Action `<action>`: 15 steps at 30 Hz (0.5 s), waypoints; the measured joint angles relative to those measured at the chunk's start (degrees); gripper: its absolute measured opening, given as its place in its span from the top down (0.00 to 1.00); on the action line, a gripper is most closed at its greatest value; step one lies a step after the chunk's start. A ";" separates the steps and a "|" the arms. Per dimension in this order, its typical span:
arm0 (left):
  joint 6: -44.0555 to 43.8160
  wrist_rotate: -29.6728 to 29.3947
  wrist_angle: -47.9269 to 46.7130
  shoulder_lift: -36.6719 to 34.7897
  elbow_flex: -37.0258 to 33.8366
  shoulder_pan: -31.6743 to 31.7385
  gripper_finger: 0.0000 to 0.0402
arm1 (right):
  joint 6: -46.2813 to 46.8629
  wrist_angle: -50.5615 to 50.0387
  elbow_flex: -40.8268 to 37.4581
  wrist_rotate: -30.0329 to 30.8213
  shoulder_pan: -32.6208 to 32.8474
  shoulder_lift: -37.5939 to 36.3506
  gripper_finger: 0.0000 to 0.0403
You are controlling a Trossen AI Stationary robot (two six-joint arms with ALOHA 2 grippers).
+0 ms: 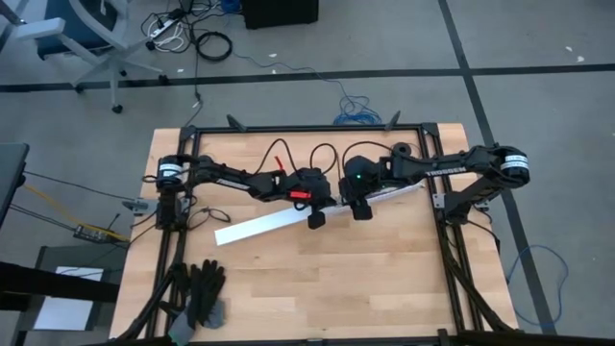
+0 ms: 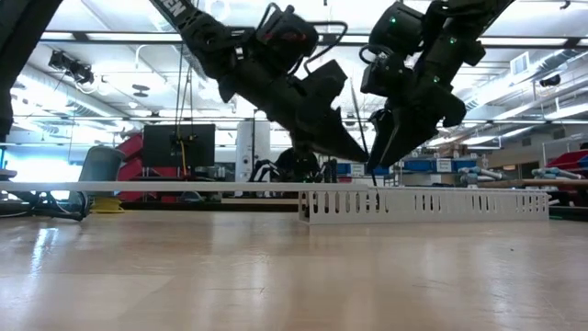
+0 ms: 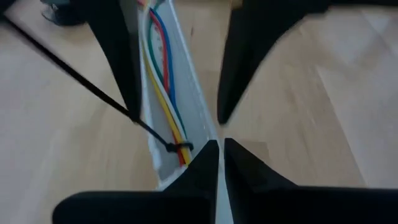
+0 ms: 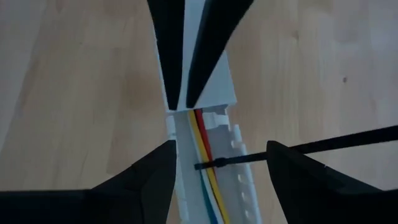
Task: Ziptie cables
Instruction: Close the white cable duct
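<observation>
The cables, red, green, blue and yellow, lie inside the white slotted channel on the wooden table. A black ziptie is looped around them, its long tail sticking out sideways. The left gripper hangs over the channel with fingers pressed together. The right gripper stands spread, one finger on each side of the channel, holding nothing.
</observation>
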 joint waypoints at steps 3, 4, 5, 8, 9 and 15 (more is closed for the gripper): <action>1.04 -1.19 -2.78 -1.79 0.20 -0.30 1.00 | 0.22 0.35 -0.62 -0.02 0.00 0.02 0.43; 1.10 -1.58 -3.80 -2.32 0.28 -0.37 1.00 | 0.37 0.64 -0.92 -0.02 0.00 0.04 0.43; 1.07 -2.16 -5.52 -2.48 0.25 -0.51 1.00 | 0.70 0.34 -1.19 -0.04 0.00 0.04 0.44; 0.81 -4.14 -9.20 -2.47 0.20 -1.02 1.00 | 1.83 0.99 -2.15 -0.04 0.00 0.04 0.44; 0.44 -4.52 -10.18 -2.47 0.12 -1.15 1.00 | 2.21 1.30 -2.44 -0.05 0.00 0.07 0.45; -0.58 -5.30 -11.28 -2.49 0.14 -1.93 1.00 | 3.17 1.98 -2.72 -0.51 0.01 0.10 0.45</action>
